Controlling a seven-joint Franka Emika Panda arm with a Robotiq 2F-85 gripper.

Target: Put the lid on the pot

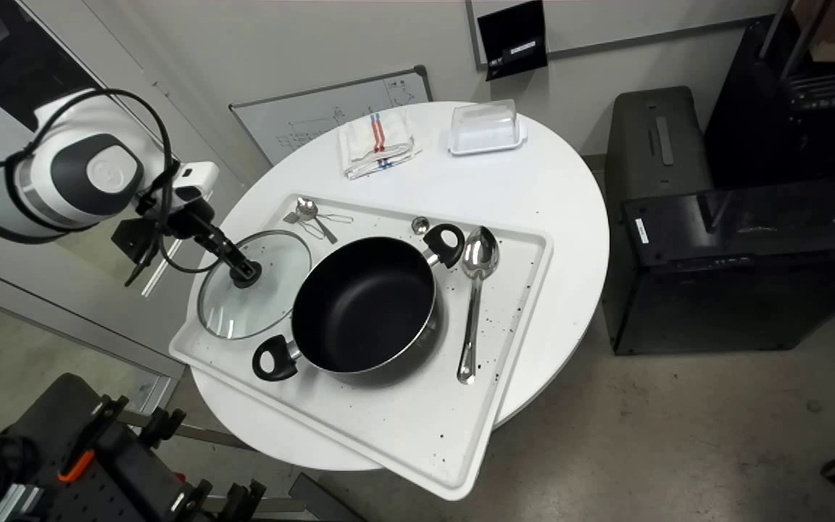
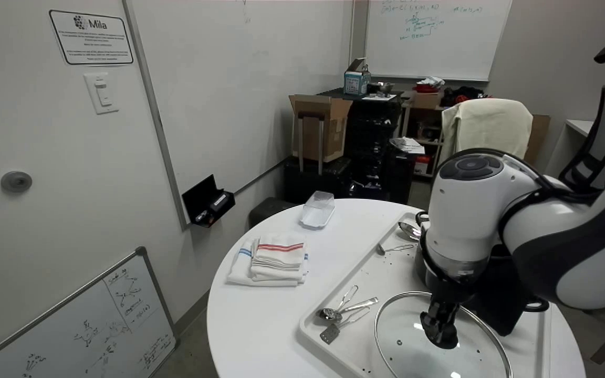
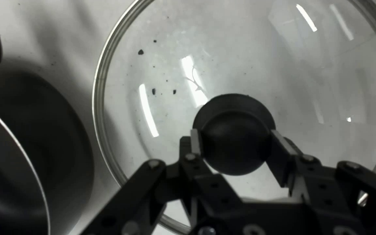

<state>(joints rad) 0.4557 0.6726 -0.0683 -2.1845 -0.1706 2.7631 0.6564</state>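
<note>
My gripper (image 3: pixel 238 145), jaws closed on the knob (image 3: pixel 235 130) of the lid (image 1: pixel 277 279), lid beside the pot (image 1: pixel 364 304), pot on tray (image 1: pixel 388 435)

Counted one pot (image 1: pixel 363 304); two pot handles (image 1: pixel 285 359); one lid (image 1: pixel 267 308); one tray (image 1: pixel 403 435); one large spoon (image 1: pixel 479 264); one covered dish (image 1: pixel 486 129).

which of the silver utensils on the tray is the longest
The large silver spoon, lying on the opposite side of the pot from the lid; the small utensils are all far shorter.
</note>
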